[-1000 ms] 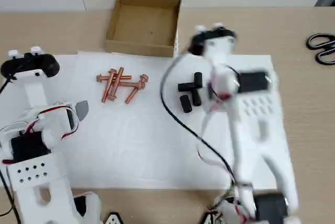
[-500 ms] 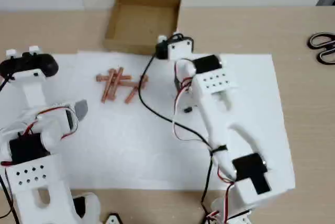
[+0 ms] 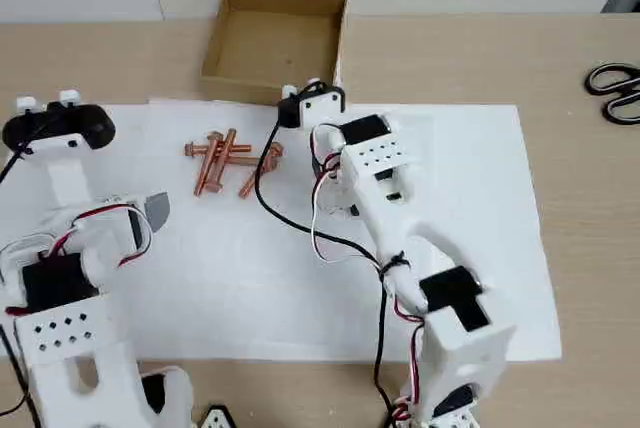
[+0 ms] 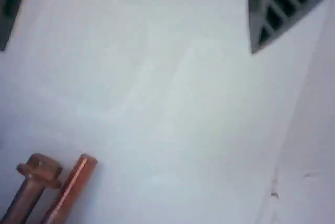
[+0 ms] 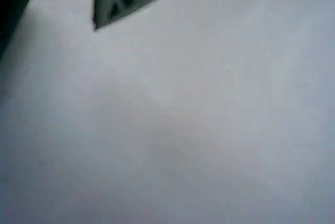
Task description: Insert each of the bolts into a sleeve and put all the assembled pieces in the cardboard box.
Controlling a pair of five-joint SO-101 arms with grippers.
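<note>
Sweep from the right arm [image 3: 375,163], and still nothing assembled.
High view: within the last second it has swung left across the white sheet [image 3: 250,278] and now covers the sleeves [image 3: 352,210], one dark end peeking out. The cardboard box [image 3: 250,88] is empty, and the bolts [image 3: 228,160] are unmoved in their pile. Left wrist view: left gripper [image 4: 128,43] has its fingers wide apart, holding nothing, with bolts close by. Right wrist view: right gripper [image 5: 68,14] sits low over the sheet; open or closed, can't tell.
</note>
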